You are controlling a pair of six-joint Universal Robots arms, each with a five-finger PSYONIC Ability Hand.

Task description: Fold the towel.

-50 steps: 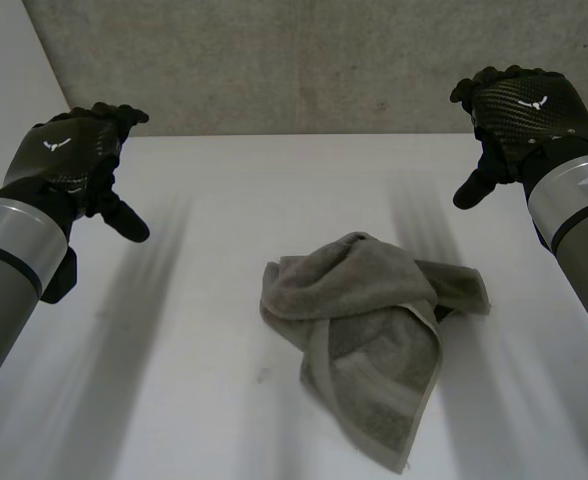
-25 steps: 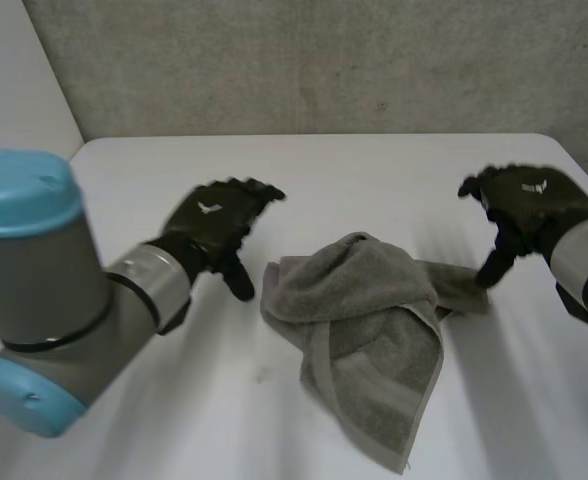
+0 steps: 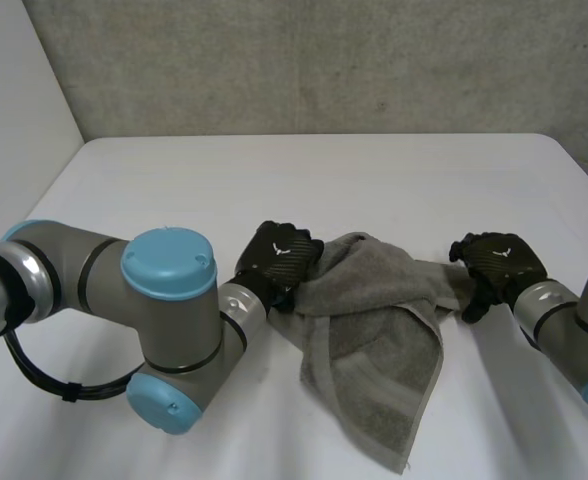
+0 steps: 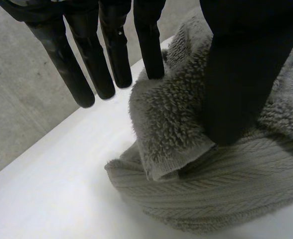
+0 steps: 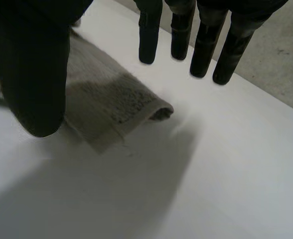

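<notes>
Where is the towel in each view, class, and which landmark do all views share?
Head view: towel crumpled mid-table, between left hand and right hand.
Left wrist view: towel bunched at the left hand's thumb.
Right wrist view: one corner between the right hand's thumb and fingertips.
Shared landmark: the white table.

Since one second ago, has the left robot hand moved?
Yes. The left robot hand came down and toward the middle of the table, from well left of the towel to the towel's left edge.
</notes>
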